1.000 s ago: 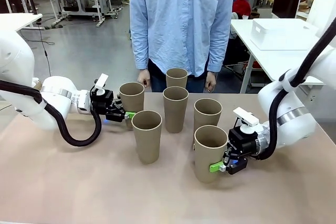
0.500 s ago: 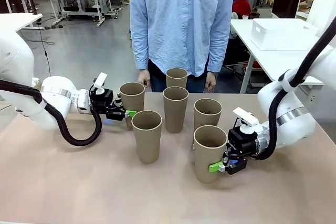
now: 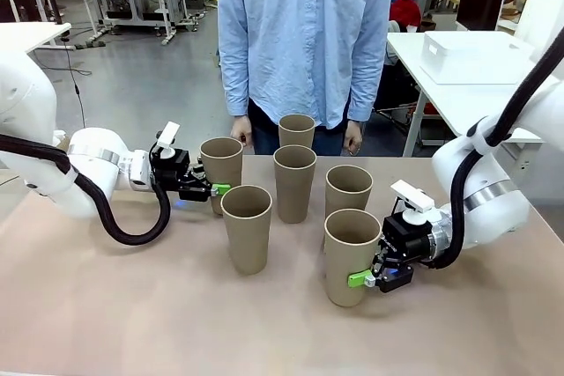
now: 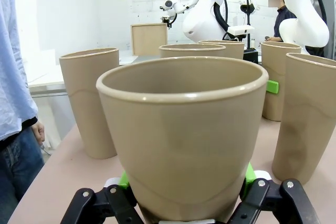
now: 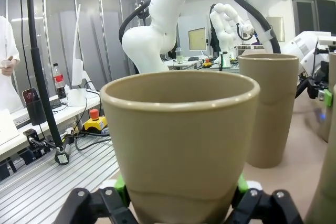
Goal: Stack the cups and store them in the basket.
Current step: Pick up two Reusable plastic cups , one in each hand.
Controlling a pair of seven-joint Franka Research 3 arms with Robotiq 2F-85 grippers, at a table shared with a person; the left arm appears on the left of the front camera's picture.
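Six tan cups stand on the table. My left gripper (image 3: 216,192) is shut on the lower part of the back-left cup (image 3: 221,163); in the left wrist view this cup (image 4: 184,129) sits between the green pads (image 4: 124,180) of the left gripper (image 4: 186,184). My right gripper (image 3: 362,279) is shut on the front-right cup (image 3: 349,253), seen close between the fingers (image 5: 119,184) of the right gripper (image 5: 181,188) as a wide cup (image 5: 181,129). The other cups (image 3: 247,228) (image 3: 293,182) (image 3: 348,193) (image 3: 296,129) stand free between them. The white basket (image 3: 467,57) sits on a side table at the back right.
A person in a blue shirt (image 3: 304,33) stands at the far edge, hands (image 3: 241,132) hanging near the farthest cup. The free cups stand close together between my two arms. Bare tabletop (image 3: 132,305) lies along the near side.
Both grippers have closed on their cups, the left first and the right after it. The front-right cup has shifted slightly to the left. The arms have barely moved.
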